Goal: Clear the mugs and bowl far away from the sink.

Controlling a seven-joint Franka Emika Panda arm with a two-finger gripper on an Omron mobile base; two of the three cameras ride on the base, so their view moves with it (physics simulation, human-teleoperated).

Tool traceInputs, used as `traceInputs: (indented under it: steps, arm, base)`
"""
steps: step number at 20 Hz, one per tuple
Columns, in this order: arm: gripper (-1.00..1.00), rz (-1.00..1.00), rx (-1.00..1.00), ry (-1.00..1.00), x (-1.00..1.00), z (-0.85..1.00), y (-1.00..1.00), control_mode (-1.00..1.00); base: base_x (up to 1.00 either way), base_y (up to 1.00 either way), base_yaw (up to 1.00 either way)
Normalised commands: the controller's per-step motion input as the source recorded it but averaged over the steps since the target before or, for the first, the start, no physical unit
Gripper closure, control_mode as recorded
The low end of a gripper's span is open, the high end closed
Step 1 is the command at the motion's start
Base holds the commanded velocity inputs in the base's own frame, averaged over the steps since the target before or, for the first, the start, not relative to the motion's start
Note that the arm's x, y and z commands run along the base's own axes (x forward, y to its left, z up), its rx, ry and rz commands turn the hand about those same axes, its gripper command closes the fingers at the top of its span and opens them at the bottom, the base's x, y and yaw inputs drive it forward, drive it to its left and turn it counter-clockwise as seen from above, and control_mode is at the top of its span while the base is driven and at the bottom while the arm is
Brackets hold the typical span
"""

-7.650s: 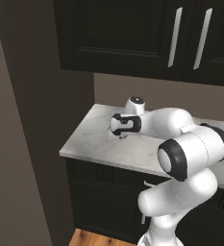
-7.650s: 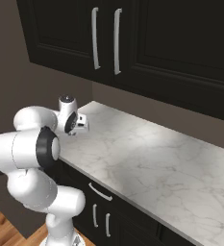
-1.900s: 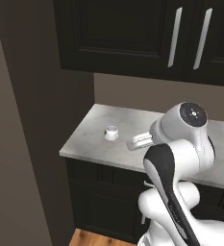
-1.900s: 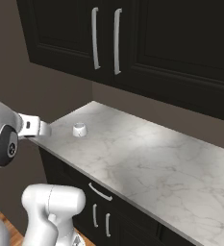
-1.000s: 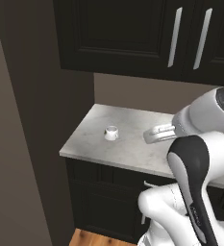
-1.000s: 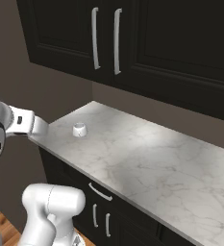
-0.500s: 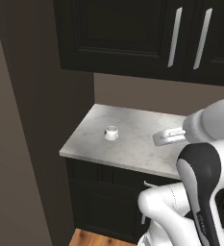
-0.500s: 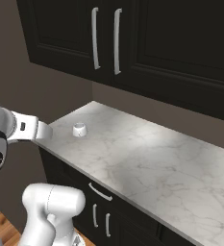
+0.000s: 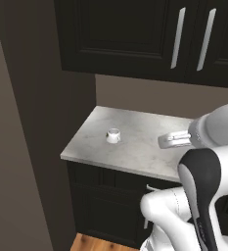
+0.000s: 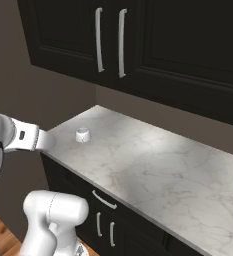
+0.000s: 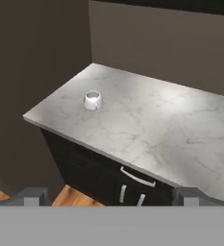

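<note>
White mug (image 9: 113, 135) sits alone at the countertop's (image 9: 135, 152) far left corner; my arm has swung away right, hand (image 11: 108, 194) open and empty — one mug cleared.

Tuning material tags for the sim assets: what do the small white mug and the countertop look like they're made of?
Squat glossy white mug: looks like glazed ceramic, going by its smooth white body with a bright sheen, though glossy plastic can't be ruled out. Pale grey veined countertop: looks like polished marble or a marble-look slab, with fine darker veins and a soft light patch.
</note>
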Motion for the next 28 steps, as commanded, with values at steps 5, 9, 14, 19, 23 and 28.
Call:
traceInputs:
  steps: [5, 9, 14, 19, 23, 28]
  arm:
    - [-1.00, 0.00, 0.00, 0.00, 0.00, 0.00, 0.00, 1.00]
    - [-1.00, 0.00, 0.00, 0.00, 0.00, 0.00, 0.00, 1.00]
    - [-1.00, 0.00, 0.00, 0.00, 0.00, 0.00, 0.00, 1.00]
    - [-1.00, 0.00, 0.00, 0.00, 0.00, 0.00, 0.00, 1.00]
    - [-1.00, 0.00, 0.00, 0.00, 0.00, 0.00, 0.00, 1.00]
    - [-1.00, 0.00, 0.00, 0.00, 0.00, 0.00, 0.00, 1.00]
  base:
    - [-0.78, -0.09, -0.13]
    - [-1.00, -0.04, -0.12]
    - [-0.74, 0.00, -0.15]
    - [-0.05, 0.09, -0.55]
    - [0.09, 0.16, -0.92]
    - [0.00, 0.00, -1.00]
